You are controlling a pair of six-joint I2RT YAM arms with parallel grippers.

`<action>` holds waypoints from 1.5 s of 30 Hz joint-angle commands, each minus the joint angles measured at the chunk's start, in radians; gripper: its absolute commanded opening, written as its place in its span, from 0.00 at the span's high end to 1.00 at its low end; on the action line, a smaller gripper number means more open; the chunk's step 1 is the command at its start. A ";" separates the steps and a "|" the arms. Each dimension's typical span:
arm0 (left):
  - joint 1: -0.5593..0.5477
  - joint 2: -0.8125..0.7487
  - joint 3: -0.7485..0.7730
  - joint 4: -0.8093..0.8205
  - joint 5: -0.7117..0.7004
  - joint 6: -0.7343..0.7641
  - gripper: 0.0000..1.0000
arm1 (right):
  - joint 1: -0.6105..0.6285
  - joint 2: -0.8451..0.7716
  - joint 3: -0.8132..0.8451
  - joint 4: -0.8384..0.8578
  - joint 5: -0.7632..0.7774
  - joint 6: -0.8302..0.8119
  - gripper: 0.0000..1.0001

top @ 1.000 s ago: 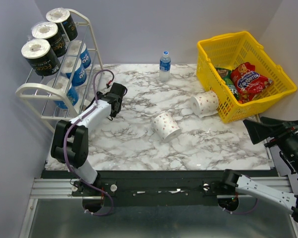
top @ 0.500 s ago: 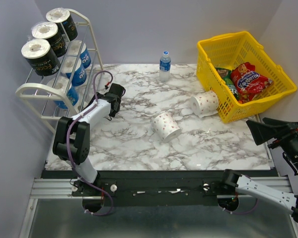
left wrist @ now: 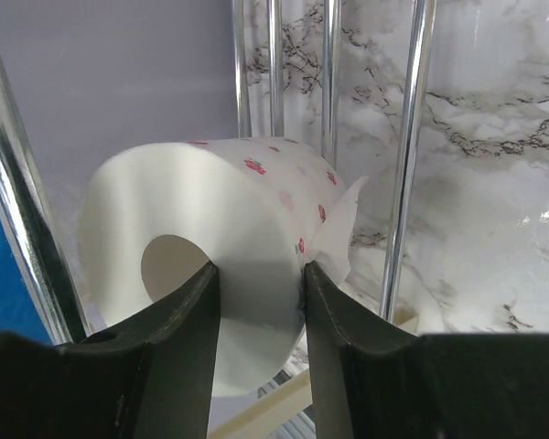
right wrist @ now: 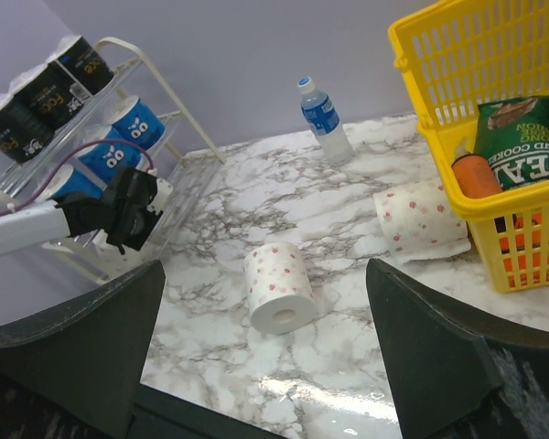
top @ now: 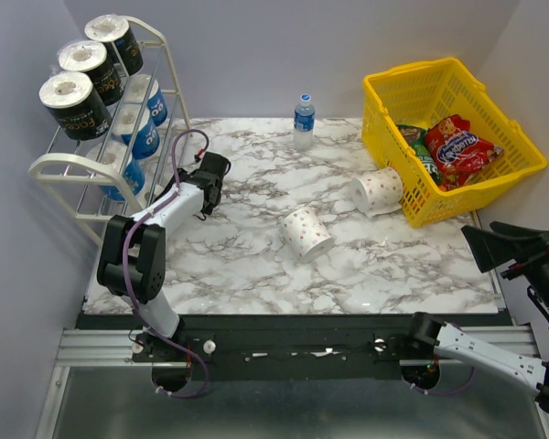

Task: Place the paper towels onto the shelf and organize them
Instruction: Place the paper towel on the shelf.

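The shelf [top: 66, 165] stands at the far left, with black paper towels [top: 73, 102] on its top tier and blue ones [top: 145, 137] below. My left gripper [top: 206, 183] is beside the shelf's lower bars. In the left wrist view it [left wrist: 259, 274] is shut on a white red-dotted roll [left wrist: 210, 210], one finger in the core hole and the other outside, with shelf bars [left wrist: 407, 155] just behind. Two more dotted rolls lie loose: one mid-table [top: 306, 233], one [top: 377, 190] against the basket. My right gripper [top: 508, 247] hovers open off the table's right edge.
A yellow basket [top: 412, 91] holding snack bags sits at the back right. A small water bottle [top: 303, 120] stands at the back centre. The walls close in on the left and behind the shelf.
My right gripper has drifted slightly down and to the right. The left arm has barely moved and still holds its roll.
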 commanded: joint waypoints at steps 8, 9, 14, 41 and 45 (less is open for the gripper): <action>0.003 -0.014 0.001 0.092 0.056 0.035 0.48 | 0.007 -0.009 -0.008 -0.017 0.019 0.003 0.00; 0.005 -0.009 0.001 0.093 0.051 0.036 0.48 | 0.006 -0.009 -0.007 -0.017 0.018 0.003 0.00; 0.009 -0.008 0.009 0.086 0.045 0.027 0.42 | 0.007 -0.013 -0.007 -0.020 0.025 0.003 0.00; 0.006 -0.011 0.024 0.104 -0.091 0.076 0.52 | 0.007 0.001 -0.019 -0.003 0.025 -0.006 0.00; 0.006 -0.014 0.027 0.104 -0.099 0.075 0.46 | 0.007 0.007 -0.022 0.000 0.027 -0.014 0.00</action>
